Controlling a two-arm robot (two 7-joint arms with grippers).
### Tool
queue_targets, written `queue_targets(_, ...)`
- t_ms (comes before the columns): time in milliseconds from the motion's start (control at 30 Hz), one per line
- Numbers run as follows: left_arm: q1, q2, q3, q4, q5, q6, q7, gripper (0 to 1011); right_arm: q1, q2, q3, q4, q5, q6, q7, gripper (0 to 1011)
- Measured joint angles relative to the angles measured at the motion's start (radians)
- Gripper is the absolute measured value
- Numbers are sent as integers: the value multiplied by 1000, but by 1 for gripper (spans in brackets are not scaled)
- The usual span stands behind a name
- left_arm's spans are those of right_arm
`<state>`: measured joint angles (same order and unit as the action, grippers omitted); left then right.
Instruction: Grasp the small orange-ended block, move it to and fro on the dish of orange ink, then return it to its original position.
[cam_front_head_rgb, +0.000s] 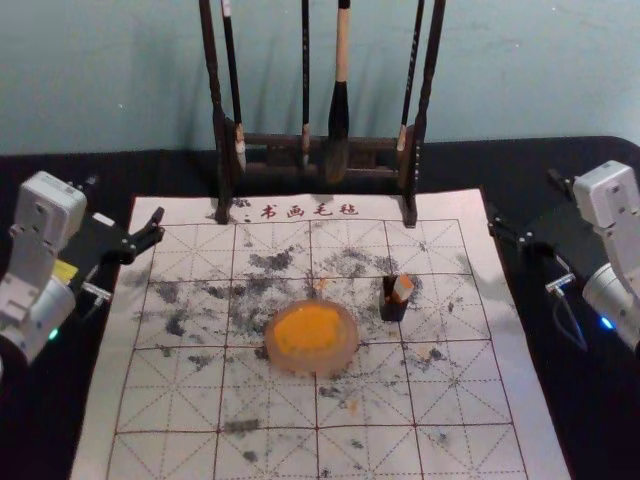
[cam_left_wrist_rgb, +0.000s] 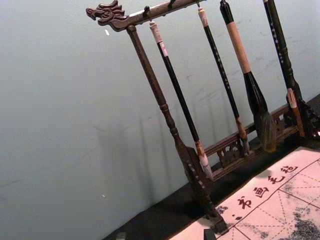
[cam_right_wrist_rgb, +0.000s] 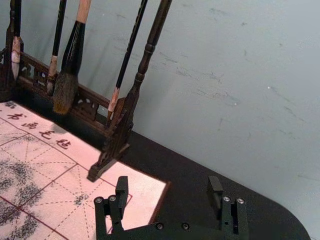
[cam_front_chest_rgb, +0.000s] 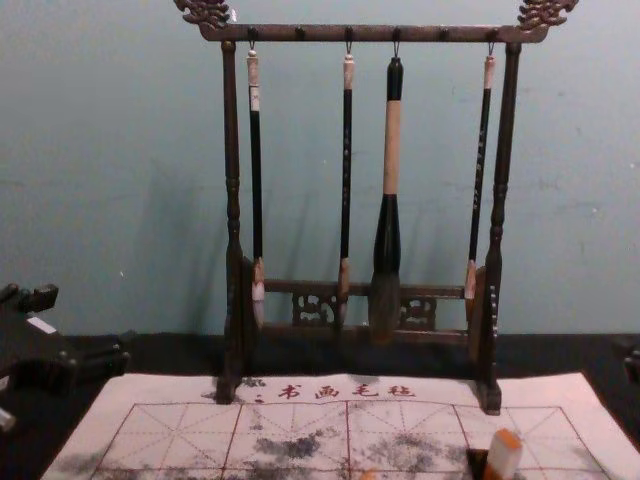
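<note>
Block (cam_front_head_rgb: 402, 288): pale sides, orange end uppermost. Sits in a small black holder (cam_front_head_rgb: 393, 309), leaning towards the robot's right; the chest view shows the same tilt. No gripper touches it.

Dish (cam_front_head_rgb: 350, 343): round, pale rim, orange ink (cam_front_head_rgb: 306, 328) pooled across the middle. Lies on the gridded mat (cam_front_head_rgb: 455, 385), to the left of the holder and a little nearer the robot; dish and holder stand apart.

Left gripper (cam_front_head_rgb: 124, 200): at the far part of the mat's left edge in the head view, well apart from dish and block. Fingers spread, nothing between them; the left wrist view gives both tips at its border, likewise apart.

Right gripper (cam_front_head_rgb: 525, 200): beside the far part of the mat's right edge, well apart from the block. Fingers spread wide in the right wrist view, nothing held.

Surroundings: a dark wooden rack (cam_front_chest_rgb: 232, 215) stands at the mat's far side. Four brushes hang from it, the thickest brush (cam_front_chest_rgb: 392, 150) having a light wooden section in its handle. Mat carries black smudges and a few orange marks. Black table surface (cam_front_head_rgb: 60, 430) around it.
</note>
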<state>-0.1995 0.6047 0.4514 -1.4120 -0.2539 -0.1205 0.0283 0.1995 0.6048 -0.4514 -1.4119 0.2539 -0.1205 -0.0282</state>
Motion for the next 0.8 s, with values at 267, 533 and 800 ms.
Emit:
queue_targets(267, 0, 0, 0, 0, 0, 0, 0, 1001, 0, 0, 0, 0, 0, 0, 0, 1002)
queue_targets(533, 0, 0, 0, 0, 0, 0, 0, 1001, 0, 0, 0, 0, 0, 0, 0, 1002)
queue_targets(800, 0, 0, 0, 0, 0, 0, 0, 1001, 0, 0, 0, 0, 0, 0, 0, 1002)
